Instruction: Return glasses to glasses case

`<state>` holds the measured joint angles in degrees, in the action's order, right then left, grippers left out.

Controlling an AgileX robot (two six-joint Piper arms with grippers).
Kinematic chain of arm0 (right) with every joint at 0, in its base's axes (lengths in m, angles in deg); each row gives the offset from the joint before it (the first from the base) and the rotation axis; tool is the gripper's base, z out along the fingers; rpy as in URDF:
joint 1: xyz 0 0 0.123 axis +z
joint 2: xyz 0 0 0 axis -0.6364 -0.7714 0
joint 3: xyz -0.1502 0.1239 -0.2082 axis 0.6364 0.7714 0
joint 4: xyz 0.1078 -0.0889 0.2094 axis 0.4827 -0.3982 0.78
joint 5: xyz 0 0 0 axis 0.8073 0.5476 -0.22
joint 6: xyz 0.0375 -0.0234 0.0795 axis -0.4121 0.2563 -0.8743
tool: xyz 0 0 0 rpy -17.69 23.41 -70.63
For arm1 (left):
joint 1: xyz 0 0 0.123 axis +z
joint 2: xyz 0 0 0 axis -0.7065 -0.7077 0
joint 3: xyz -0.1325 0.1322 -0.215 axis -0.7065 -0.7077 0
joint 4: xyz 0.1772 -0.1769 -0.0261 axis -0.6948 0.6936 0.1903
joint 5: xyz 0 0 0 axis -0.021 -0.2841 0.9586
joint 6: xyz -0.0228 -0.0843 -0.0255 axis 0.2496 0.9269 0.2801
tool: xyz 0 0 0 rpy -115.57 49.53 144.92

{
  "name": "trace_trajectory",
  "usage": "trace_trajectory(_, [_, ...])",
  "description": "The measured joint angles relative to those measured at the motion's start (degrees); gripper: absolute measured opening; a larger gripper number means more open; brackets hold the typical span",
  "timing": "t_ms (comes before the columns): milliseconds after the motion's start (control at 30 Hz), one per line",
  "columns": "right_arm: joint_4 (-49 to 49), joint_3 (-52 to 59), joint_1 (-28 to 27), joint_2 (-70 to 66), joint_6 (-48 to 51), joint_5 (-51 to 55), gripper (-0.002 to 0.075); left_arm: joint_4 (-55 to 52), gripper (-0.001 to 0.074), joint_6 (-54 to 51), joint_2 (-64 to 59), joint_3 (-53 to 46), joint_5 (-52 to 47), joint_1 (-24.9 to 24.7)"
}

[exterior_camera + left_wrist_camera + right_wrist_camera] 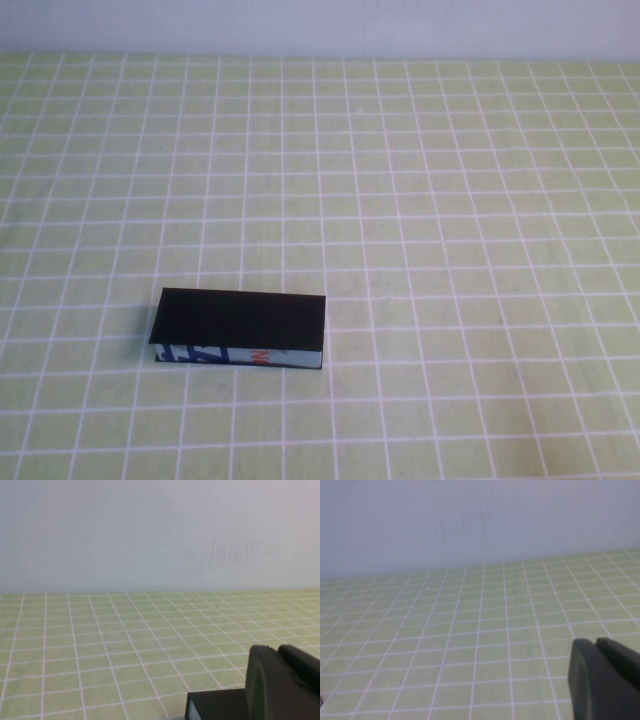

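While the lid is down flat, the black rectangular glasses case (pixel 241 328) sits closed on the light green tablecloth with the white grid (pixel 450 200), in the near-left part of the table from the high view. Its front edge faces the robot and shows the light blue, dark blue and orange print. With the lid shut I can't see inside, so whether anything is in it is impossible to tell. The glasses themselves don't show up in any view.

Neither arm reaches into the high view. The left gripper (pixel 282 682) only shows as a dark rounded bit in the corner of the left wrist view, high over the cloth, with one corner of the case (pixel 215 705) in view below it, and they don't touch. The right gripper (pixel 605 677) looks the same in the right wrist view, high over bare cloth. For both, the jaws are shut. A pale plain wall (pixel 150 530) runs along the far edge of the table.
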<state>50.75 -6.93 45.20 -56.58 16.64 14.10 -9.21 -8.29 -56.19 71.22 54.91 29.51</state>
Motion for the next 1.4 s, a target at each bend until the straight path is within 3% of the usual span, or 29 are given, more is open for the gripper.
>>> trace_trajectory(533, [-1.3,0.0,-1.5,2.3,0.5,4.1,-0.0011,0.0,-0.0002,0.0,0.0,0.0,0.0,0.0])
trace_trajectory(733, [-16.0,0.0,-1.5,2.3,-13.7,9.9,-0.0011,0.0,-0.0002,0.0,0.0,0.0,0.0,0.0])
trace_trajectory(833, [-19.5,0.0,-1.5,2.3,-16.2,15.3,-0.0011,0.0,-0.0002,0.0,0.0,0.0,0.0,0.0])
trace_trajectory(1400, [-21.1,0.0,-1.5,2.3,-17.5,16.6,-0.0011,0.0,-0.0002,0.0,0.0,0.0,0.0,0.0])
